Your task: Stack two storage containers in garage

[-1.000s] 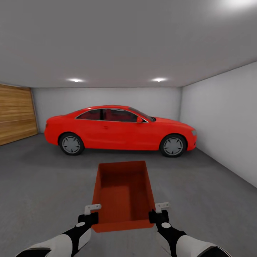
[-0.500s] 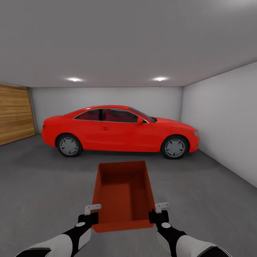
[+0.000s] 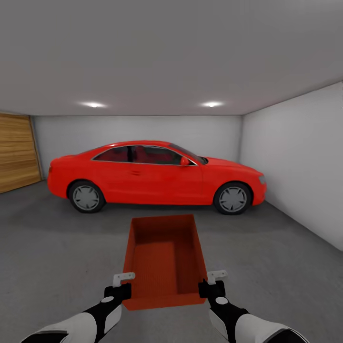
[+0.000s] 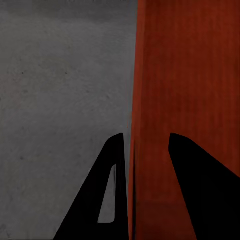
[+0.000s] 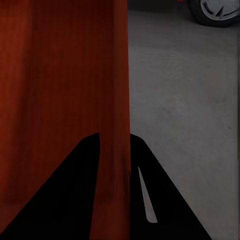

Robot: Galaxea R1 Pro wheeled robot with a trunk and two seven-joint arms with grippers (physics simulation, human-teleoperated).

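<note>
While carried above the garage floor (image 3: 57,247), the empty storage container (image 3: 164,259) sat between left gripper (image 3: 123,284) and right gripper (image 3: 213,283), each clamped on a side wall

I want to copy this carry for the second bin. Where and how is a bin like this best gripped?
Grip the bin by its two long side walls near your end, one claw per side, coming from the short end: the left claw and right claw each straddle a thin wall, one finger inside, one outside.
</note>
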